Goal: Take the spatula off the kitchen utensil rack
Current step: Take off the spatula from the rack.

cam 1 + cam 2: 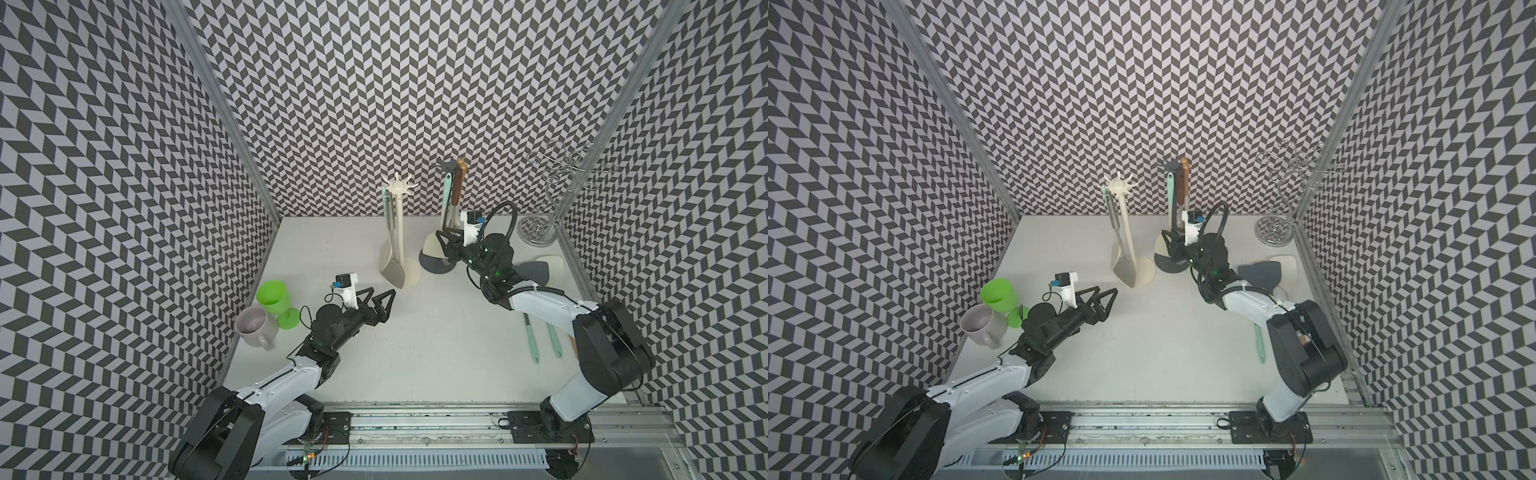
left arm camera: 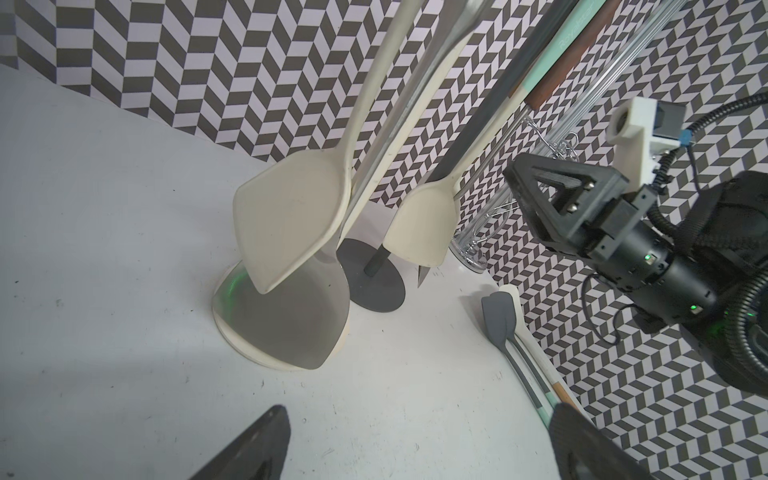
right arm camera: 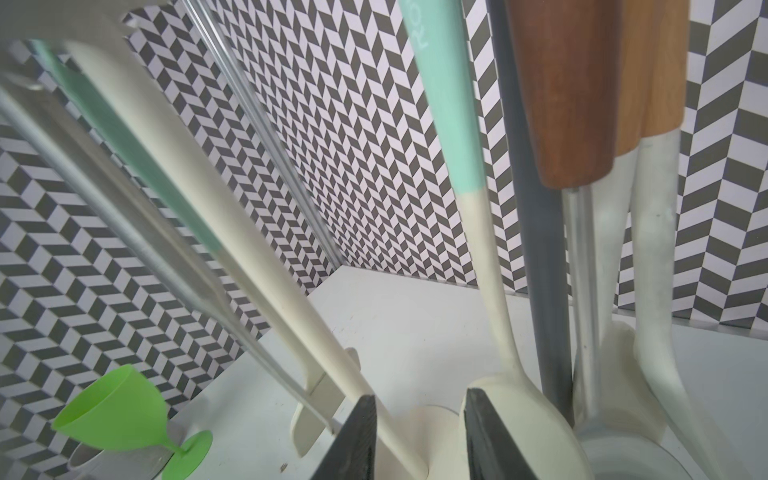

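Right gripper point(image 3: 419, 399), jaws slightly apart, beside the spatula point(image 3: 487, 270): cream blade, cream-to-mint handle, on dark grey rack point(image 3: 540, 249).

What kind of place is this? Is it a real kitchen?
Probably not a kitchen, more likely a robot test booth. Black-and-white zigzag-patterned walls box in a white table, two white-and-black robot arms sit on a metal rail, and the dark grey round-based utensil rack looks like a practice prop.
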